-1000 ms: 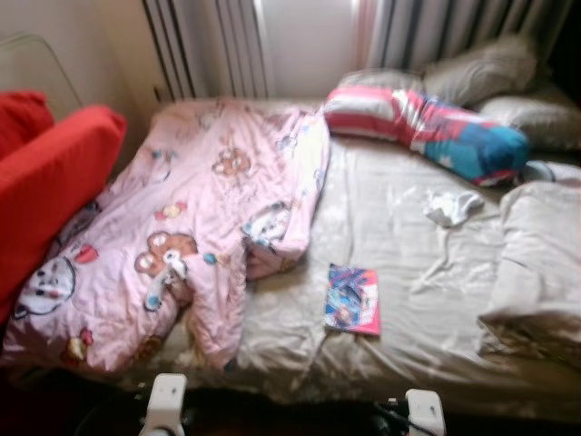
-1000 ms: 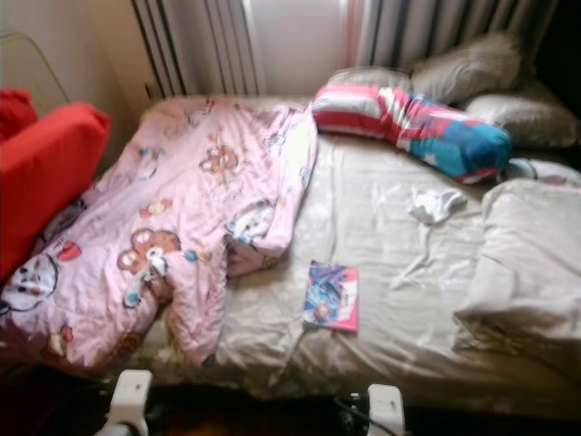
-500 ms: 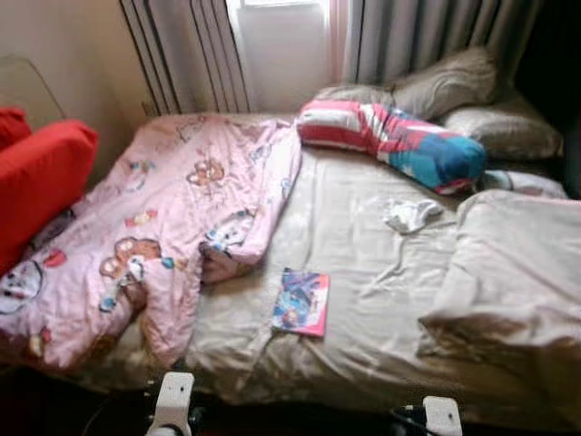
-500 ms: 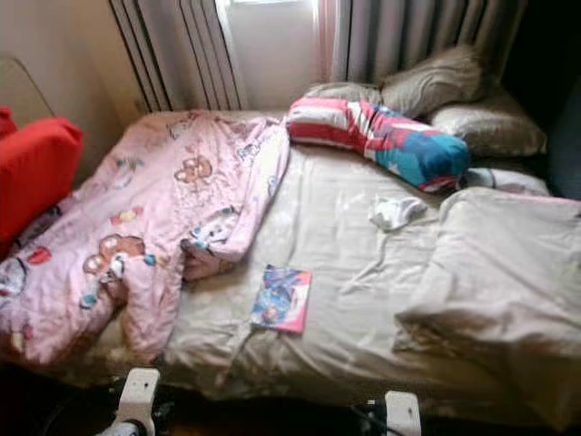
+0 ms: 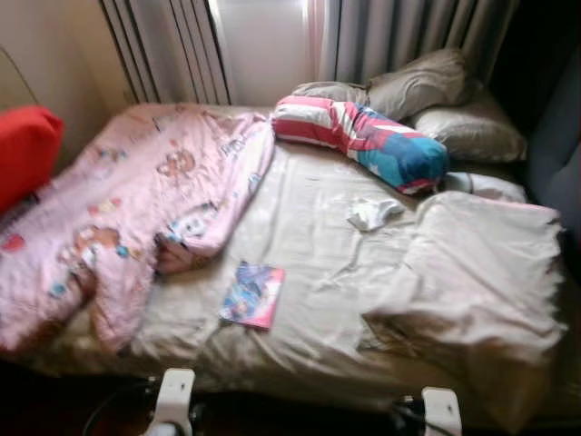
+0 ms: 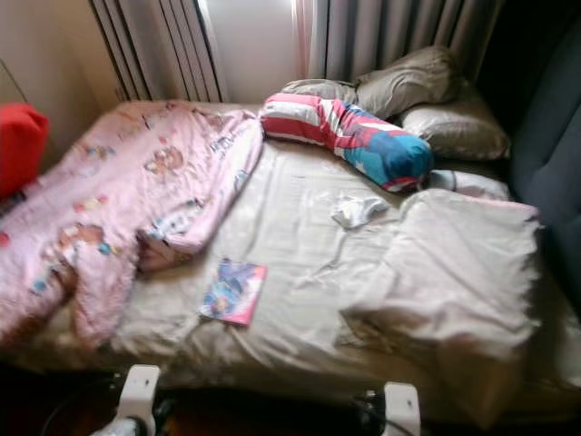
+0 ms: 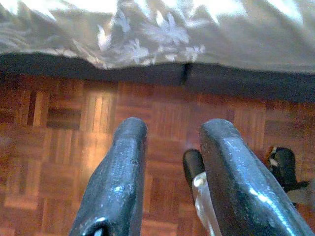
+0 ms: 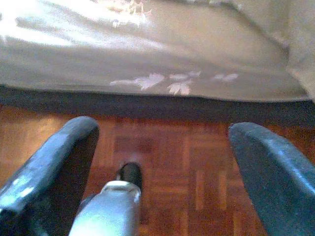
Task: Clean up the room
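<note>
A bed with a beige sheet (image 5: 309,209) lies before me. A pink cartoon-print blanket (image 5: 118,200) is rumpled over its left side. A colourful book (image 5: 251,294) rests near the front edge. A small crumpled white cloth (image 5: 372,213) sits mid-bed, below a striped red, white and blue bolster (image 5: 363,141). A bunched beige duvet (image 5: 481,272) covers the right side. My left gripper (image 7: 172,132) hangs open over parquet floor by the bed's edge, holding nothing. My right gripper (image 8: 167,132) hangs there too, open wide and empty.
Two beige pillows (image 5: 427,82) lean at the head of the bed under grey curtains (image 5: 399,36). A red chair (image 5: 23,150) stands at the left. A dark blue upholstered panel (image 5: 554,154) rises at the right. Parquet floor (image 7: 64,128) runs along the bed's front.
The whole picture has slid left, so the camera has swung right. The red chair is nearly out of frame and the blue panel has come in. Nothing on the bed moved.
</note>
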You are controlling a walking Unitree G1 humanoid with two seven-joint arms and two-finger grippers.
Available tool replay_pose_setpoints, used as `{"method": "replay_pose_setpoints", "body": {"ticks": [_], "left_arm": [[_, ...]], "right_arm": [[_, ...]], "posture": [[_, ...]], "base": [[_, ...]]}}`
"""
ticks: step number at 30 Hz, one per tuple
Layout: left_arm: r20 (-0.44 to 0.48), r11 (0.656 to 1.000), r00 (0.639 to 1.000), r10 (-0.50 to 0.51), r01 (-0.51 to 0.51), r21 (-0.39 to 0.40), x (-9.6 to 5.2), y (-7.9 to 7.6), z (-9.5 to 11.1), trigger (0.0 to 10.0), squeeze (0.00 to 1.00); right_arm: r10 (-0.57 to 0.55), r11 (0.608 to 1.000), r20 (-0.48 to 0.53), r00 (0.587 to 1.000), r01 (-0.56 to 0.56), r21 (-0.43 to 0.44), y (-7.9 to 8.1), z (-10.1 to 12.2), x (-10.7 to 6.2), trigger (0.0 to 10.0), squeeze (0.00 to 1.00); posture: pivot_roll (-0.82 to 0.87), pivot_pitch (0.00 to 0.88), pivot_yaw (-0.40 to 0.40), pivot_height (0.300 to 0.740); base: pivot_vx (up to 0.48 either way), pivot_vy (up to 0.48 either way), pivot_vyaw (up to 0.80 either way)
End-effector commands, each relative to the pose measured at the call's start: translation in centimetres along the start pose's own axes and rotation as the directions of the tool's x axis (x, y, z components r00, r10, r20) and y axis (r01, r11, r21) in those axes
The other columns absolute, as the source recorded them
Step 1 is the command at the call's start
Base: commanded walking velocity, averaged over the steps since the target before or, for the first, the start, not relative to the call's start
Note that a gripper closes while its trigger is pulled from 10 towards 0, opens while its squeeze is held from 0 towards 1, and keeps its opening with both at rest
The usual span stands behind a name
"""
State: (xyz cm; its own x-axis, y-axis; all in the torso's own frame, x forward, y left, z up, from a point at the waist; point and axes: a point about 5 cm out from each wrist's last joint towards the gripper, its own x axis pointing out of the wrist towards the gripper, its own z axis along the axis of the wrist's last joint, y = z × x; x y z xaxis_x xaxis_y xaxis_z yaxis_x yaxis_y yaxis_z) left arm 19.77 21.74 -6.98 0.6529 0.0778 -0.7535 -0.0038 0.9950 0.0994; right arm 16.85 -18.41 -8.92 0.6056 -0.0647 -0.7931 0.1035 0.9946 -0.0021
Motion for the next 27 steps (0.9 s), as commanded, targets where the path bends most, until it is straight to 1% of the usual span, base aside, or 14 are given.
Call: {"method": "replay_pose_setpoints", "body": {"ticks": [1, 4, 6, 17, 27], "left_arm": [[-0.01, 1.0, 1.0, 0.003, -0.003, 0.006, 0.03, 0.05, 0.02, 10.0, 0.0], [-0.017, 1.0, 1.0, -0.004, 0.004, 0.0, 0.05, -0.22, -0.09, 10.0, 0.0], [-0.017, 1.0, 1.0, -0.004, 0.004, -0.005, 0.06, -0.3, -0.07, 10.0, 0.0], [-0.024, 1.0, 1.0, 0.001, -0.001, 0.001, 0.06, -0.47, -0.21, 10.0, 0.0], [-0.031, 1.0, 1.0, -0.001, 0.001, -0.011, 0.05, -0.7, -0.38, 10.0, 0.0]], "right_arm": [[-0.011, 1.0, -0.019, 1.0, 0.011, 0.007, -0.29, -0.41, -0.09, 10.0, 0.0], [-0.017, 1.0, -0.017, 1.0, 0.017, 0.016, -0.46, -0.43, -0.11, 10.0, 0.0], [-0.019, 1.0, -0.019, 1.0, 0.019, 0.019, -0.51, -0.44, -0.11, 10.0, 0.0], [-0.019, 1.0, -0.018, 1.0, 0.019, 0.013, -0.56, -0.21, -0.05, 10.0, 0.0], [-0.008, 1.0, -0.013, 1.0, 0.008, 0.009, -0.45, -0.15, -0.04, 10.0, 0.0]], "posture": [[-0.09, 0.0, 0.044, 0.74], [-0.09, 0.0, 0.041, 0.74], [-0.08, 0.002, 0.038, 0.74], [-0.08, 0.014, 0.036, 0.74], [-0.08, 0.026, 0.036, 0.74]], "base": [[0.0, 0.0, 0.0], [0.0, 0.0, 0.0], [0.0, 0.0, -0.43], [0.0, 0.0, -0.79], [0.0, 0.0, 0.0]]}}
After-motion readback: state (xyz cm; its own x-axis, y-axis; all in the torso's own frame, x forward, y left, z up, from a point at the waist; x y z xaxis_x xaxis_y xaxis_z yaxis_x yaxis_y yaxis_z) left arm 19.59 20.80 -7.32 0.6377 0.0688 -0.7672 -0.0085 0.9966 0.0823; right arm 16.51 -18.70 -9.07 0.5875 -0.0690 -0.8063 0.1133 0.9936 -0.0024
